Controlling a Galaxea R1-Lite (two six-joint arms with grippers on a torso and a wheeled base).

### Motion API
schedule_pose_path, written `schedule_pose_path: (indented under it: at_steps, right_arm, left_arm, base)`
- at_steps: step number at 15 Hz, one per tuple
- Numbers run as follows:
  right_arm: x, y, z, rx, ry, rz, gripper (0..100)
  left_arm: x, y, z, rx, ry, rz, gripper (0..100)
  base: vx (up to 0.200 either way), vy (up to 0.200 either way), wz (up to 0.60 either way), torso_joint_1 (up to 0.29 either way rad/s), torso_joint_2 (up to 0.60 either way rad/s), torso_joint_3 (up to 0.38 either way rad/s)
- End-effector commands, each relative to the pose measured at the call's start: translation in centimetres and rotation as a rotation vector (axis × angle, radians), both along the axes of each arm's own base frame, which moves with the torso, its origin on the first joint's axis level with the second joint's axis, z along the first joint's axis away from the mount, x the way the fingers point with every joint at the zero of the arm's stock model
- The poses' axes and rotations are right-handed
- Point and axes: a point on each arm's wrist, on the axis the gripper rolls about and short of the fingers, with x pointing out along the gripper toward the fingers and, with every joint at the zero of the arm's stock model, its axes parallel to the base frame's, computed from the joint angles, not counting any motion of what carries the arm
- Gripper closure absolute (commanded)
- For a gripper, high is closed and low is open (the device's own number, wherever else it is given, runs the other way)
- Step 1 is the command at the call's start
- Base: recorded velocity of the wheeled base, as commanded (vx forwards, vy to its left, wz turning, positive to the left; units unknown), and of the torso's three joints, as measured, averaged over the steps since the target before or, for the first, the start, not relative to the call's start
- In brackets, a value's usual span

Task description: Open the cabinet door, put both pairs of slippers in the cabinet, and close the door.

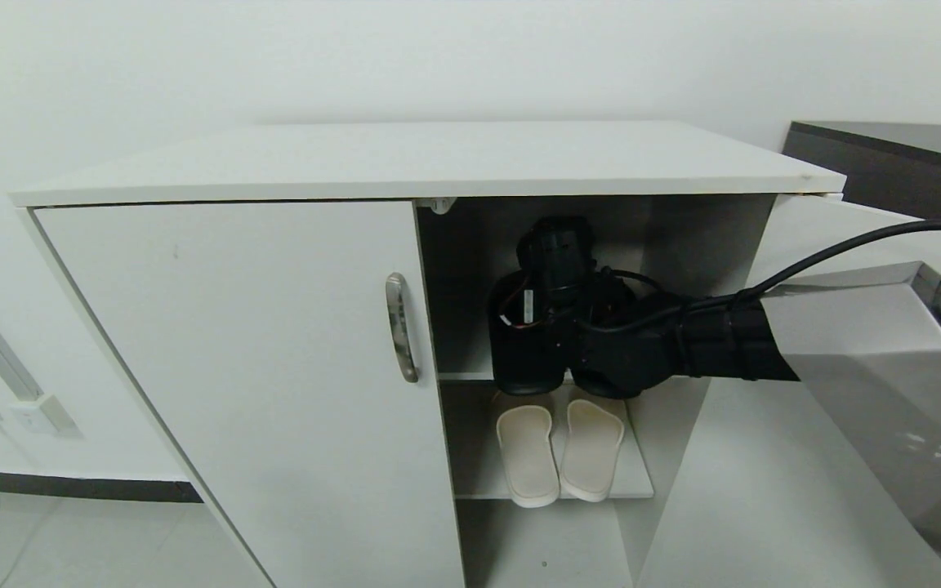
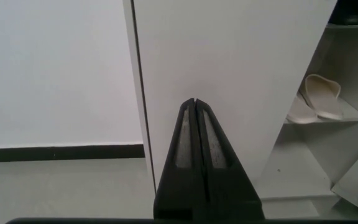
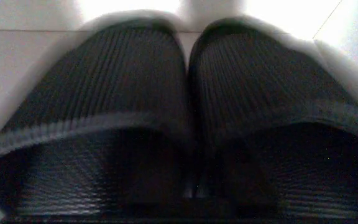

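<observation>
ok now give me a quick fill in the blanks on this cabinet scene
1. The white slippers lie side by side on a shelf ___ the cabinet.
2. The left door is closed, while the right door is ___.
3. In the head view, the black slippers are ___ the white slippers.
4. The left gripper is ___, with nothing in it.
Missing words: inside; open; above; shut
</observation>
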Motion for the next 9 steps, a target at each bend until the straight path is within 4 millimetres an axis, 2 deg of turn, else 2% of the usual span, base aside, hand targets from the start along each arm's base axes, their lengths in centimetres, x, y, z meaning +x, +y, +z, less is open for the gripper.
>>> schedule_pose_path:
  at_steps: [1, 6, 9]
  right_arm:
    - [-0.2, -0.1, 0.1, -0.002, 0.001, -0.002, 0]
    - [-1.6, -0.4, 0.5, -0.019, 0.015, 0.008, 0]
    - [-4.0, -0.5, 1.0, -0.035, 0.029, 0.023, 0]
  left_arm:
    - [0.0, 0.0, 0.0, -0.003, 0.001, 0.005, 100]
    - [0.0, 0.0, 0.0, -0.003, 0.001, 0.008, 100]
    - [0.0, 0.0, 0.0, -0.003, 0.001, 0.008, 100]
  base:
    - [0.0, 0.0, 0.0, 0.0, 0.0, 0.0]
    - [0.0, 0.0, 0.0, 0.0, 0.0, 0.0]
    - [0.0, 0.0, 0.0, 0.0, 0.0, 0.0]
